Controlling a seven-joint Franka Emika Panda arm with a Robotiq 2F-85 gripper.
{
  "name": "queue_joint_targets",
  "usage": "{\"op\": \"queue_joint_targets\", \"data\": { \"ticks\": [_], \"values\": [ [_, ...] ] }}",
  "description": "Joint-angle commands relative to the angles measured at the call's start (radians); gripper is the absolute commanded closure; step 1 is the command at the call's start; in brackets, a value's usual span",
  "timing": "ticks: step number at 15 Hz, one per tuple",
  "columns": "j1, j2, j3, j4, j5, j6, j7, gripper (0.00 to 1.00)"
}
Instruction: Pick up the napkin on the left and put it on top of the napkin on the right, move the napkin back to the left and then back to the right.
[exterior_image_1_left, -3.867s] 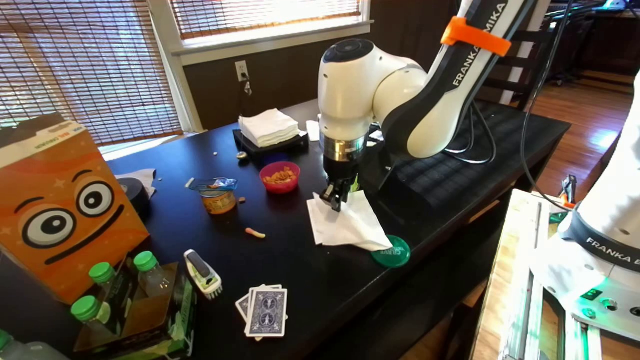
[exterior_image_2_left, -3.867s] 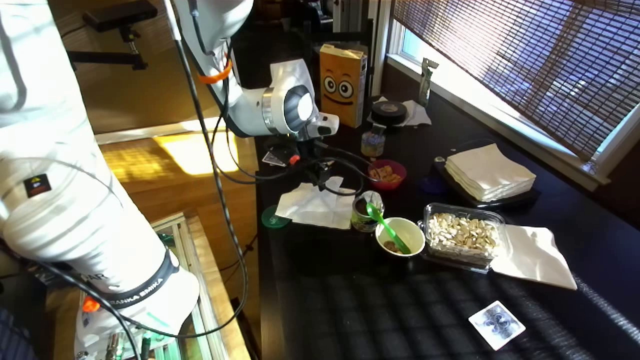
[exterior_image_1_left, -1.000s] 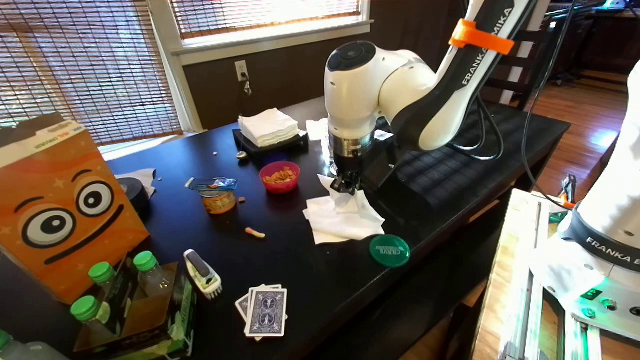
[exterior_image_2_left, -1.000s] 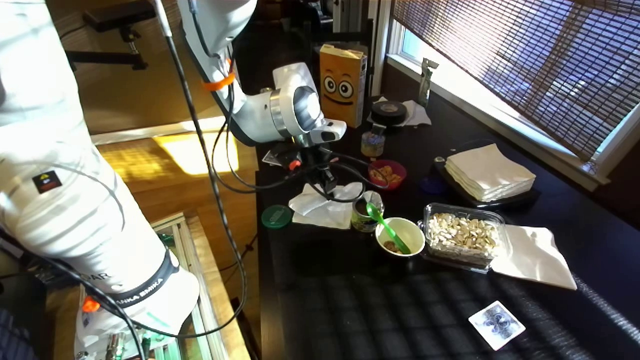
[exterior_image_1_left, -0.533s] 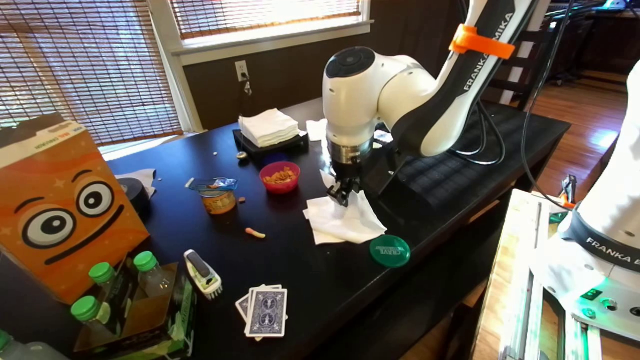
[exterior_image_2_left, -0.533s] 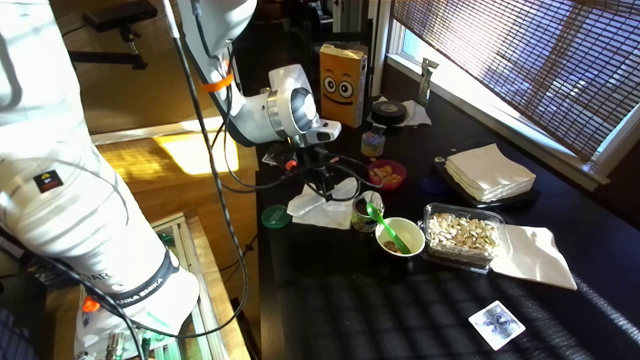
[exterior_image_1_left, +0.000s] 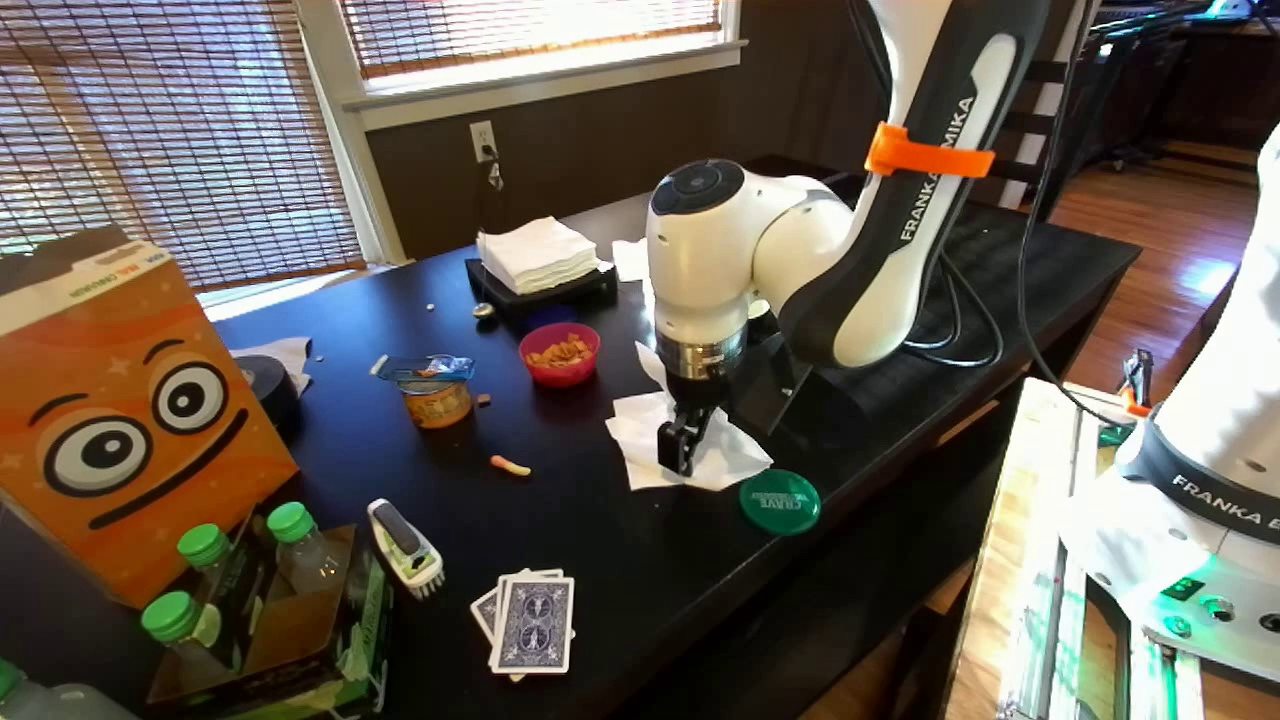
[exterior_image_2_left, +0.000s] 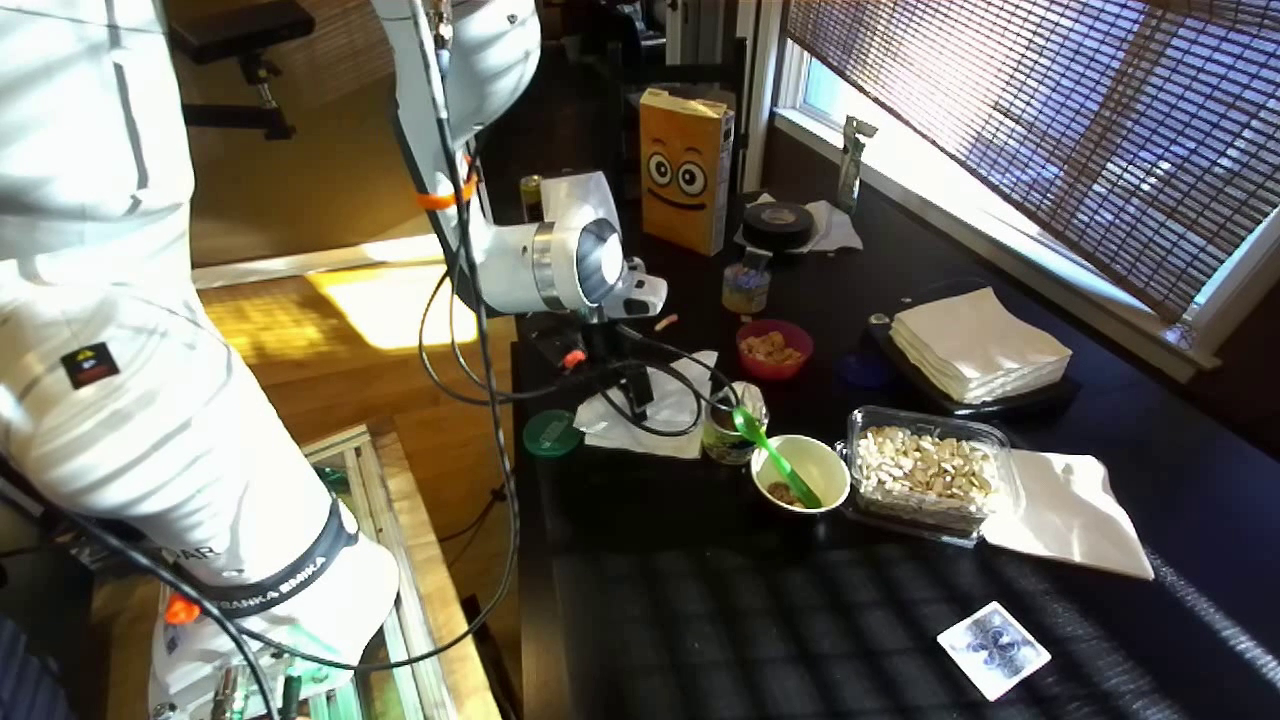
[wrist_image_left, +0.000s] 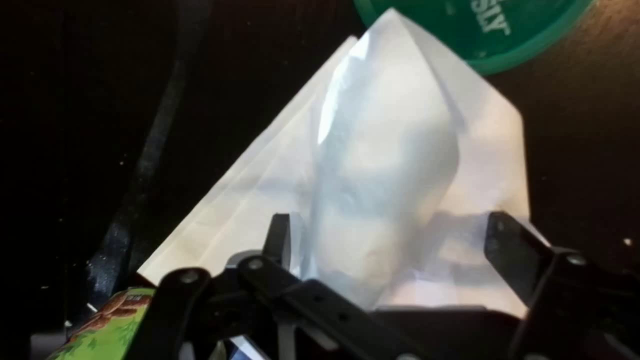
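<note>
My black claw (wrist_image_left: 392, 240) is released, its blunt fingers (wrist_image_left: 507, 250) spread wide, one on each side of a raised fold in the creased white paper napkin (wrist_image_left: 380, 150). That napkin lies over further white paper layers (wrist_image_left: 202, 225) on the flat black tabletop (exterior_image_1_left: 580, 520), its pointed corner beside the round green plastic lid (exterior_image_1_left: 780, 505). In both exterior views, a round pink plastic bowl (exterior_image_1_left: 556, 377) of brown pieces (exterior_image_1_left: 560, 352) stands nearby.
</note>
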Motion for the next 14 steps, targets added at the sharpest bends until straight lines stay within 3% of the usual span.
{"op": "queue_joint_targets", "data": {
  "ticks": [1, 4, 7, 14],
  "values": [
    [-0.036, 0.043, 0.034, 0.024, 0.045, 0.020, -0.058, 0.07],
    [-0.042, 0.038, 0.040, 0.028, 0.051, 0.014, -0.069, 0.09],
    [-0.046, 0.021, 0.040, 0.023, 0.047, 0.003, -0.068, 0.01],
    [-0.070, 0.009, 0.028, 0.027, 0.037, 0.013, -0.069, 0.01]
  ]
}}
